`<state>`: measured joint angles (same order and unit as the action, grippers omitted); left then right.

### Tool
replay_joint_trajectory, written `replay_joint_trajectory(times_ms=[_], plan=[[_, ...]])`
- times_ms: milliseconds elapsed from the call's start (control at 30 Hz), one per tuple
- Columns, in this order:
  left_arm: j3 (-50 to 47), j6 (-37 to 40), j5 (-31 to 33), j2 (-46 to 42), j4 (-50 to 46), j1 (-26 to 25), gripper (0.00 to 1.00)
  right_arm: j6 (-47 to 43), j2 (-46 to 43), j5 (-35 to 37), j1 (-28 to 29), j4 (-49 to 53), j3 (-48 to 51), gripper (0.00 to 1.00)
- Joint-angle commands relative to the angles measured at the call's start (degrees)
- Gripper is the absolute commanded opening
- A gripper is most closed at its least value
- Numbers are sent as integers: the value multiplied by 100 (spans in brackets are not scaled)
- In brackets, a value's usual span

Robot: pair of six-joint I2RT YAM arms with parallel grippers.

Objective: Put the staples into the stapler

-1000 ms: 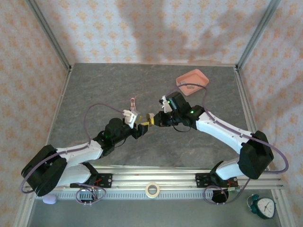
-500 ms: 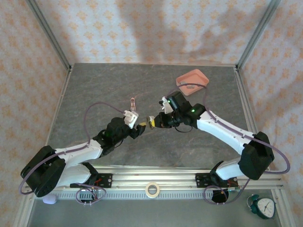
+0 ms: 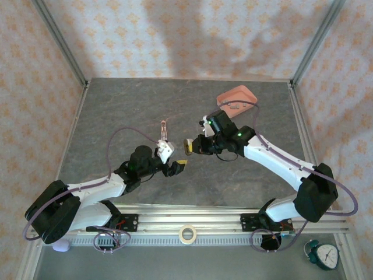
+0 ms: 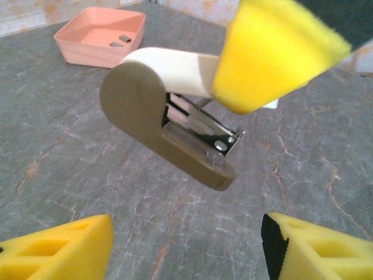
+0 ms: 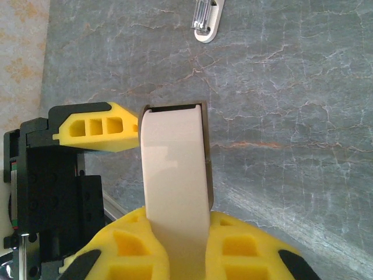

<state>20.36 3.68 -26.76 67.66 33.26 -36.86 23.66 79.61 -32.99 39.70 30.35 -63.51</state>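
**Stapler held in the right hand, left hand open beside it**

From overhead I see my right gripper [image 3: 191, 146] clamped on the stapler [image 4: 140, 99] near the middle of the frame, holding it off the grey table [image 3: 116, 111]. On the right wrist camera the stapler's white top runs straight up between the two yellow fingers. On the left wrist camera it hangs in the upper middle, tilted down to the right, with its metal channel showing between the white top and the darker base.

My left gripper [image 4: 186, 251] is just below and left of it overhead, jaws spread wide and gripping nothing.

The staples [image 4: 119, 40] lie in the pink tray [image 4: 87, 52], upper left on the left wrist camera, well apart from the stapler.

A small pink-and-white piece [image 5: 207, 22] with a metal strip lies on the table; possibly another stapler part, I can't tell.
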Motion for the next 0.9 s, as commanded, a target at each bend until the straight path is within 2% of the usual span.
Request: replay_joint_trajectory(times_ms=[0, 167, 400, 867], plan=[[27, -95, -269, 166, 557, 10, 69, 77, 19, -106, 16, -220, -137, 0], [51, -413, -353, 476, 1191, 4, 70, 57, -8, -187, 28, -258, -93, 0], [47, -509, -99, 565, 1354, 5, 69, 24, -21, -280, 29, -249, -57, 0], [170, -221, 657, 302, 453, 4, 58, -87, -78, -489, 42, -188, -62, 0]])
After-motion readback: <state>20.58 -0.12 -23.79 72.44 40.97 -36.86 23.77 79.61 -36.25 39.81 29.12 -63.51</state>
